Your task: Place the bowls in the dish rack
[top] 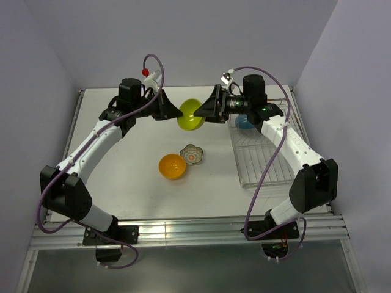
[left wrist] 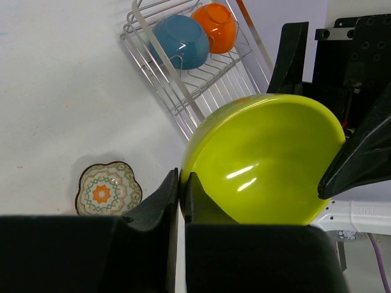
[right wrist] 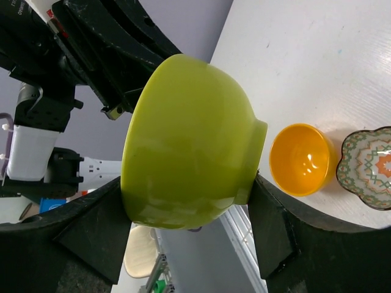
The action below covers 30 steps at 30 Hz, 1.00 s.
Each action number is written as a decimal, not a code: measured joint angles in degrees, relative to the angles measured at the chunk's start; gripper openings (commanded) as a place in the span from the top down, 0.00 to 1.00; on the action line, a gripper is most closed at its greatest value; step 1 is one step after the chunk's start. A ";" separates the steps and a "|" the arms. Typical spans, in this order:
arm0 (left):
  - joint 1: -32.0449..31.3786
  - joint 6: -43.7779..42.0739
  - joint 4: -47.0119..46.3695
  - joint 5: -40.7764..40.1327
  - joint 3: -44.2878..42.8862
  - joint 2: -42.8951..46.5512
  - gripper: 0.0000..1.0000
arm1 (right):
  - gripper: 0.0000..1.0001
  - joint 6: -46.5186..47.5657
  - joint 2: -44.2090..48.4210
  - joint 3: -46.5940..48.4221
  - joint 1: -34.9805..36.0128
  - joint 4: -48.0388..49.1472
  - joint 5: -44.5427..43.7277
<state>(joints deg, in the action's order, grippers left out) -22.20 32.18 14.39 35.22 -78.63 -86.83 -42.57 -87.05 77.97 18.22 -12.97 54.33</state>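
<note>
Counted outward from the fingers: one lime-green bowl (top: pixel 190 116) in the air between the two grippers. Below it on the table (top: pixel 140 195), one yellow-orange bowl (top: pixel 172 166) and one scalloped floral dish (top: pixel 192 154), just beside each other, mouths up. Farther right, one blue bowl (left wrist: pixel 180 39) and one orange bowl (left wrist: pixel 215 25). Tally: five bowls, two grippers, one dish rack (top: pixel 250 165).

Found the blue bowl and the orange bowl inside the dish rack, side by side at one end, outsides turned toward the left wrist camera. Found nothing inside the bowls on the table.

Noted the left gripper (left wrist: pixel 181 183) with fingers pinched tight on the rim of the lime-green bowl, the bowl wall between them. Noted the right gripper (right wrist: pixel 186 195) with jaws wide, astride the same bowl, one finger (right wrist: pixel 91 232) by the rim and the other against the foot. Both look to touch; cannot tell whether clamped. Saw the bowl tilted.

Logged both arms reaching away from the near edge, elbows out to the sides, forearms bent inward, wrists facing each other above the far middle of the table. Logged the right forearm passing over the dish rack.
</note>
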 measured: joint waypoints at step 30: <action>0.00 -0.61 0.20 1.62 0.61 0.07 0.01 | 1.00 12.39 3.26 -0.42 -5.07 -9.55 -4.17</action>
<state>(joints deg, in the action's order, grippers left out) -22.20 31.57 14.59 36.84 -78.02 -86.76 -30.17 -83.79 77.56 13.15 -22.52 50.15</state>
